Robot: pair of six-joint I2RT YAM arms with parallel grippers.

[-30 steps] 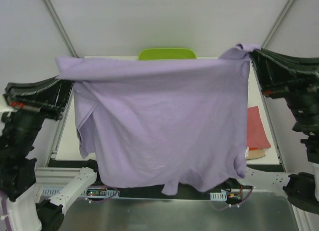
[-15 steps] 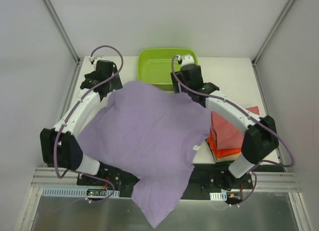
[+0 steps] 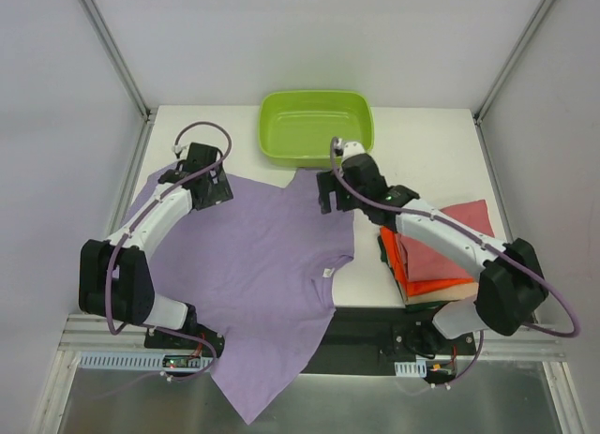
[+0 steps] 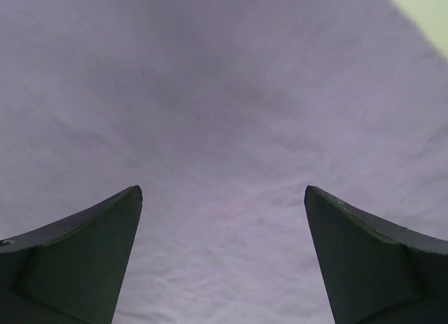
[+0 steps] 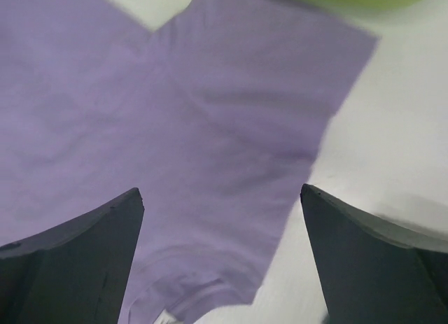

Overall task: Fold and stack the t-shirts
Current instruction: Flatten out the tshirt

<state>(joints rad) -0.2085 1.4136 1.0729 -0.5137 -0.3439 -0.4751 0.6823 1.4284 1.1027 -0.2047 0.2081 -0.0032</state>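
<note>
A large lilac t-shirt (image 3: 253, 256) lies spread flat on the white table, its lower part hanging over the near edge. My left gripper (image 3: 216, 183) hovers over the shirt's far left part, open, and the left wrist view shows only lilac cloth (image 4: 224, 93) below the gripper (image 4: 222, 192). My right gripper (image 3: 328, 195) stands open over the shirt's far right corner; a sleeve (image 5: 210, 114) shows beneath this gripper (image 5: 220, 191). Neither holds anything. At the right sits a stack of folded t-shirts (image 3: 441, 256), rose-red on top, orange and dark beneath.
A lime-green tub (image 3: 316, 125) stands at the back middle, its rim close to the shirt's far edge and to my right gripper. Bare white table (image 5: 392, 142) shows to the right of the sleeve. The enclosure's posts frame both sides.
A second ago both grippers held the lilac shirt up, stretched between them. Both have opened, the shirt has dropped flat onto the table, and the arms have come down over it.
</note>
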